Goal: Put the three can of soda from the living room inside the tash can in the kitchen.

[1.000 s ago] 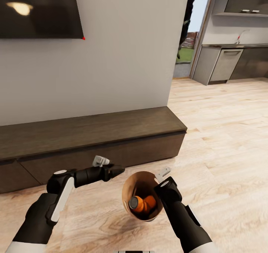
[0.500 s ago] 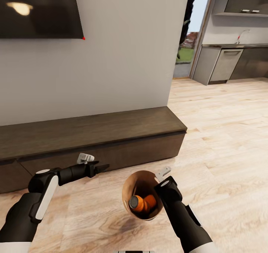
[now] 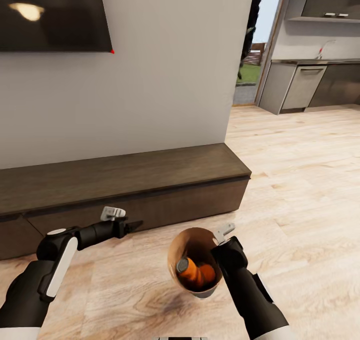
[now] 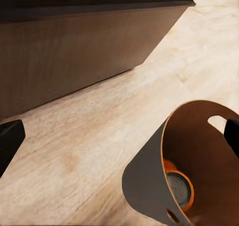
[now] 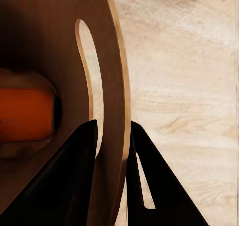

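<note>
Wood floor: right claw (image 5: 112,136) pinching bin rim (image 5: 121,86), shifted; left claw (image 3: 136,225) unclear.

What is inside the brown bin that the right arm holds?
Inside the bin lie orange soda cans, one showing its pale top. The bin's wall covers the bottom, so the exact count and any third can stay hidden.

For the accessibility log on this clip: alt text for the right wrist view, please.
The right gripper pinches the thin wall of a brown wooden bin beside its handle slot, with an orange soda can lying inside and pale wood floor beyond.
</note>
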Robot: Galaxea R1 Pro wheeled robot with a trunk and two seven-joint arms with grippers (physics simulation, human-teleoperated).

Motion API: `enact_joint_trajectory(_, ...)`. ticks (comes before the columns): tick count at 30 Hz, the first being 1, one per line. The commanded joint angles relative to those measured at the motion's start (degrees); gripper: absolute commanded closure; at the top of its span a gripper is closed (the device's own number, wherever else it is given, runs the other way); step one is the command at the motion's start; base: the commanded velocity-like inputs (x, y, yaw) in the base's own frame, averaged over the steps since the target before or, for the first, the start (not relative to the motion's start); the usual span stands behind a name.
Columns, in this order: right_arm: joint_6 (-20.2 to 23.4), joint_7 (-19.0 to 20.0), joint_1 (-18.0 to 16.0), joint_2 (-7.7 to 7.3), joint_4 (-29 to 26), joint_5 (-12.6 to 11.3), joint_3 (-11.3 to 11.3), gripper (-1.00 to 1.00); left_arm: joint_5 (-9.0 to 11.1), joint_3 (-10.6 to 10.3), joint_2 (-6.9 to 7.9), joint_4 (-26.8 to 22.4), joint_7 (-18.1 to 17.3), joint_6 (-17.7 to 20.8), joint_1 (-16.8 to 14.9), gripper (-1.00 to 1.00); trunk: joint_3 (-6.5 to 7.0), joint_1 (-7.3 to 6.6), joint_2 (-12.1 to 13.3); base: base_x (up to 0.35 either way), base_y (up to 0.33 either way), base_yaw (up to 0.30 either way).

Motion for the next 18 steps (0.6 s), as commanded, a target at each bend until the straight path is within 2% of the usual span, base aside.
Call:
enact_joint_trajectory(1, 0.50, 0.27, 0.01, 0.02, -0.65, -0.25, -0.35, 1.00, -0.01, -0.01, 0.00, 0.02, 0.64, 0.00, 0.02, -1.00, 0.00, 0.00, 0.00, 0.000, 0.000, 0.000)
enact_joint_trajectory(5, 0.85, 0.30, -0.03, 0.05, -1.50, -0.27, -1.46, 1.00, -0.02, -0.01, 0.05, 0.02, 2.53, -1.24, 0.18, -1.00, 0.00, 0.00, 0.00, 0.000, 0.000, 0.000)
enact_joint_trajectory(6, 0.85, 0.33, -0.05, 0.09, -1.69, -0.33, -2.26, 1.00, -0.02, -0.02, 0.03, -0.15, 3.65, -3.98, 1.24, -1.00, 0.00, 0.00, 0.00, 0.000, 0.000, 0.000)
enact_joint_trajectory(8, 0.85, 0.34, -0.06, 0.11, -1.89, -0.37, -2.64, 1.00, -0.02, 0.06, 0.02, -0.21, 4.28, -6.11, 2.66, -1.00, 0.00, 0.00, 0.00, 0.000, 0.000, 0.000)
enact_joint_trajectory(10, 0.85, 0.38, -0.11, 0.13, -2.26, -0.37, -3.00, 1.00, -0.17, 0.15, 0.01, 0.27, 5.16, -9.55, 5.40, -1.00, 0.00, 0.00, 0.00, 0.000, 0.000, 0.000)
enact_joint_trajectory(13, 0.85, 0.42, -0.20, 0.16, -2.56, -0.37, -3.66, 1.00, -2.28, 0.27, -0.06, 2.41, 7.43, -18.83, 10.12, -1.00, 0.00, 0.00, 0.00, 0.000, 0.000, 0.000)
enact_joint_trajectory(15, 0.85, 0.73, -0.27, 0.23, -2.65, -0.66, -3.94, 1.00, -3.44, 0.31, -0.08, 3.09, 8.69, -23.33, 12.06, -1.00, 0.00, 0.00, 0.00, 0.000, 0.000, 0.000)
enact_joint_trajectory(18, 0.85, 0.87, -0.33, 0.34, -2.67, -2.51, -4.06, 1.00, -4.00, 0.32, -0.04, 3.66, 9.16, -25.61, 12.89, -1.00, 0.00, 0.00, 0.00, 0.000, 0.000, 0.000)
